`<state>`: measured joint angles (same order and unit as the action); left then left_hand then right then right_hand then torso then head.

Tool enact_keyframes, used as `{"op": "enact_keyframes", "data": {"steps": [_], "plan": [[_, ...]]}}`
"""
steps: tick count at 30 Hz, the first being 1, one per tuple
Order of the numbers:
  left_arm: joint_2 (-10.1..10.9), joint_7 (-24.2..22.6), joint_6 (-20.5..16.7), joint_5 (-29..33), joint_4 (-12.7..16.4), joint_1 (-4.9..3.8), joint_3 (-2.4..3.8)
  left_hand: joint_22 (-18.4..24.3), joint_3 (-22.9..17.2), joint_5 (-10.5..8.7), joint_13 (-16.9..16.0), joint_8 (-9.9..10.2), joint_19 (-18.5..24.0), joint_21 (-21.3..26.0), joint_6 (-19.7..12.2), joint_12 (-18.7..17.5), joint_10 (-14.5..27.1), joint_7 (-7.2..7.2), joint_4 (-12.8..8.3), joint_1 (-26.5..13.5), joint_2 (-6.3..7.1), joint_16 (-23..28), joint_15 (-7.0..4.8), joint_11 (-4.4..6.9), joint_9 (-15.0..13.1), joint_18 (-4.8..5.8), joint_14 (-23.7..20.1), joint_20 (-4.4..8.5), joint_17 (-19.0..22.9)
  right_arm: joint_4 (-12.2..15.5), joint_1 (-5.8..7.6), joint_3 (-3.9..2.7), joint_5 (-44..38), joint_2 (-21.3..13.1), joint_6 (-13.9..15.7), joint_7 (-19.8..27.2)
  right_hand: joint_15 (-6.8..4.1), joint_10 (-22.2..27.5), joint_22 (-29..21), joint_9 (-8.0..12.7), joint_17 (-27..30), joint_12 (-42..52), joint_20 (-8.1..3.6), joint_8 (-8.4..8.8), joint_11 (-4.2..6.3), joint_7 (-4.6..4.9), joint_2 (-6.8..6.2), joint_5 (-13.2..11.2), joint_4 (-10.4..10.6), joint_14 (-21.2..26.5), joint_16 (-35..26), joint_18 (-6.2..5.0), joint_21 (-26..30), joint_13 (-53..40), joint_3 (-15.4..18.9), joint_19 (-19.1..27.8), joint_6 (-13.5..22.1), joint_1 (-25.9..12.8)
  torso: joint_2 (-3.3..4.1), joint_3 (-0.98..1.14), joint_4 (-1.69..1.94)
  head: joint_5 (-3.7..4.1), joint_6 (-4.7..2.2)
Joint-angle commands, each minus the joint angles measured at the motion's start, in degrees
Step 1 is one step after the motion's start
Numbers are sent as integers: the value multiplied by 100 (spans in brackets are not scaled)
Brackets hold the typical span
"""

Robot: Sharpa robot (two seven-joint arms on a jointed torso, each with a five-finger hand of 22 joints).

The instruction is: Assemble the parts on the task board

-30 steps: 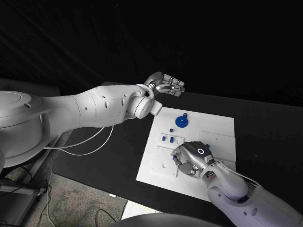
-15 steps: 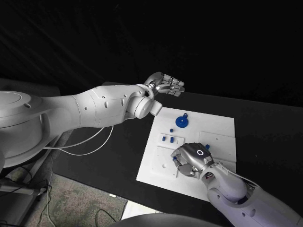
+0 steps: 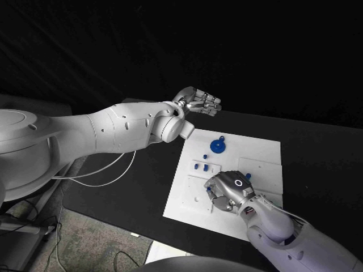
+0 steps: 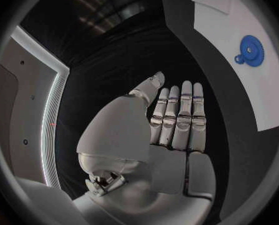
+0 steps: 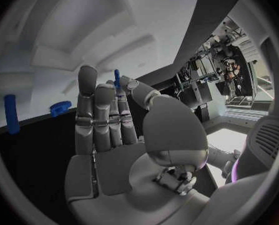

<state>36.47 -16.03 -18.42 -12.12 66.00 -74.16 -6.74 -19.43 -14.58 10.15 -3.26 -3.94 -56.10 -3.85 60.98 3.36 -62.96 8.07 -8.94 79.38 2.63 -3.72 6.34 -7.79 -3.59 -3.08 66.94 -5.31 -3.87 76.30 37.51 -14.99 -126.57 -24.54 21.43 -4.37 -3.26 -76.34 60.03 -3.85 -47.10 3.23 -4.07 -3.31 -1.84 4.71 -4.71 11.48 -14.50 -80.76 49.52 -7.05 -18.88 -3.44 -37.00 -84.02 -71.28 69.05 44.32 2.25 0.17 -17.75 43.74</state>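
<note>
Right hand (image 3: 227,192): fingers curled, thumb and fingertip pinching a small blue peg (image 5: 117,78), low over the task board (image 3: 255,154). Left hand (image 3: 199,101): fingers extended together, empty, beyond the board. Blue gear (image 3: 218,145) on the board's far part.

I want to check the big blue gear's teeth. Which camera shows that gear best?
The left wrist view: the blue gear lies unobstructed on the task board, its toothed rim facing the camera. The head view shows it smaller. In the right wrist view it is a sliver seen edge-on.
</note>
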Motion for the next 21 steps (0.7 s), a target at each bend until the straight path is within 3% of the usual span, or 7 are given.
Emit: {"op": "enact_keyframes", "data": {"steps": [1, 13, 21], "plan": [[-10, -22, 83, 27, 13, -18, 5, 6, -22, 25, -4, 23, -5, -36, -21, 8, 34, 7, 1, 13, -26, 16, 5, 0, -8, 54, 17, 3, -1, 17, -10, 3, -117, 12, 153, -41, 2, -52, -9, -5, -9, 13, -41, -34, 10, -1, 61, -27, -11, -35, -21, -80, -36, -6, -16, -215, -51, 13, 1, 3, -2, -15, 3], [-17, -12, 96, 23, 3, -18, 5, 33, -16, 21, -5, 22, -7, -35, -24, 9, 41, 8, 16, 17, -26, 16, 8, -3, -8, 53, 9, 0, -1, 17, -14, 3, -131, 10, 159, -108, 2, -52, -9, -5, -9, 13, -41, -34, 10, -1, 61, -27, -11, -35, -21, -80, -36, -6, -16, -215, -51, 13, 0, -1, -1, -12, -4], [-25, -7, 103, 23, -2, -18, 5, 33, -16, 21, -5, 22, -7, -35, -24, 9, 41, 8, 16, 17, -26, 16, 8, -3, -8, 53, 9, 0, -1, 5, -14, 3, -137, -2, -31, -103, 1, -59, -22, -5, -18, 14, -42, -34, 12, -4, 53, -34, -6, -39, -27, -80, -55, -6, -29, -211, -58, 13, 1, -3, -3, -19, 6]]}}
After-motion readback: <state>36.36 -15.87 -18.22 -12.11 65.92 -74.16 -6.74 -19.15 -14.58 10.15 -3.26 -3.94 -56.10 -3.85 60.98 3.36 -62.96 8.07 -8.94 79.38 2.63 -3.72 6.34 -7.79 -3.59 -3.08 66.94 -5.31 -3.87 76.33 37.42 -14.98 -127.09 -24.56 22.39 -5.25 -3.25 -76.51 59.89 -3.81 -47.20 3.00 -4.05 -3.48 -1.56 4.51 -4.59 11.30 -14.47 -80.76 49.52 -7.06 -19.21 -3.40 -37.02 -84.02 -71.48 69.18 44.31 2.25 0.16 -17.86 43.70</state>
